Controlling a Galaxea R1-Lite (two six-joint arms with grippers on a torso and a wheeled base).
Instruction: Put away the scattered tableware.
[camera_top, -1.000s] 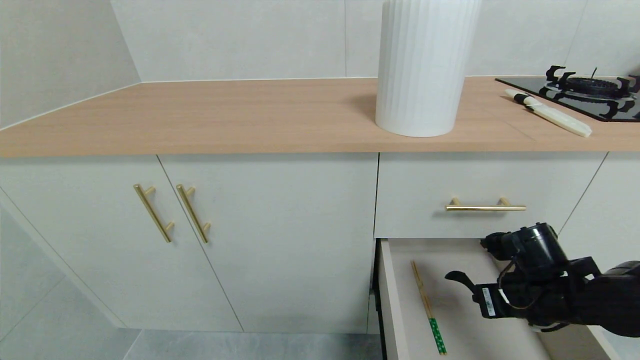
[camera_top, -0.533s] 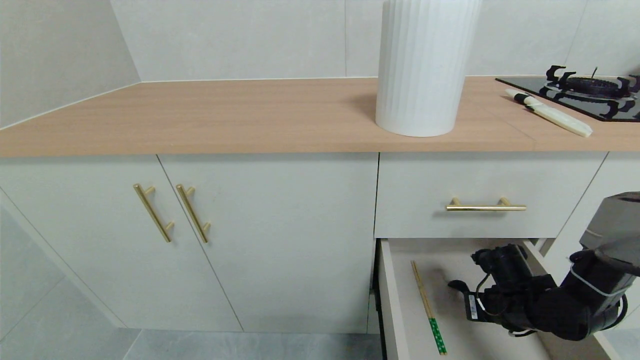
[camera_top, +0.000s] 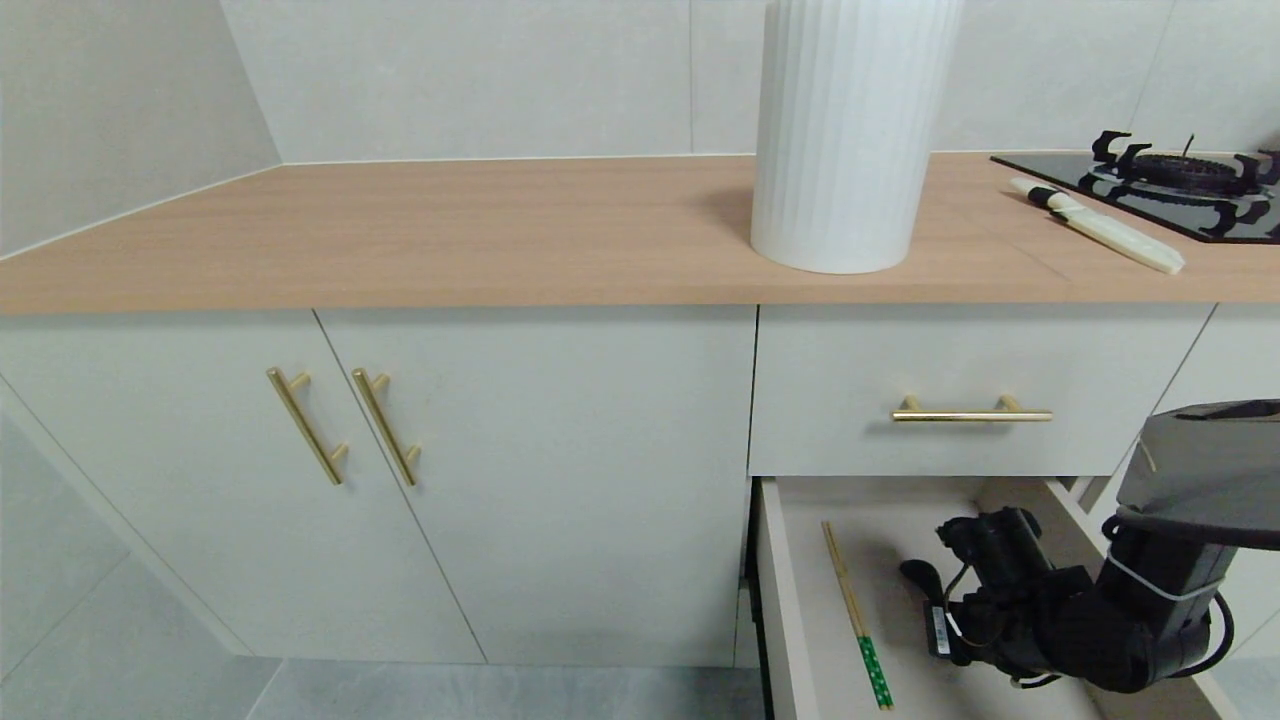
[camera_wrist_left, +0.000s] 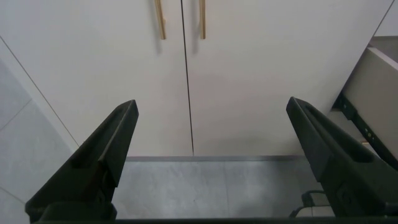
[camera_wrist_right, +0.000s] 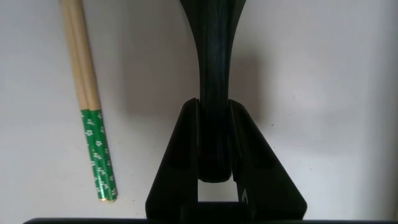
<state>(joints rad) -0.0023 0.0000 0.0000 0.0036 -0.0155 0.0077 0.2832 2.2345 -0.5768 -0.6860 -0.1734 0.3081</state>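
The lower drawer (camera_top: 776, 590) stands pulled out at the bottom right of the head view. On its floor lies a pair of wooden chopsticks (camera_top: 855, 612) (camera_wrist_right: 88, 106) with green ends. My right gripper (camera_top: 952, 622) (camera_wrist_right: 214, 134) hangs low inside the drawer, right of the chopsticks, shut on the handle of a black spoon-like utensil (camera_top: 918, 573) (camera_wrist_right: 214, 68). The utensil's far end runs past the right wrist view's edge. My left gripper (camera_wrist_left: 211, 109) is open and holds nothing, facing the cupboard doors (camera_wrist_left: 186, 74) near the floor.
On the wooden counter (camera_top: 450, 230) stand a tall white ribbed vase (camera_top: 845, 130), a pale sheathed knife (camera_top: 1095, 238) and a black gas hob (camera_top: 1180, 185). A shut drawer with a gold handle (camera_top: 970, 413) sits above the pulled-out one.
My right arm has sunk lower into the drawer with the black utensil, its wrist turning downward. The chopsticks have not moved.
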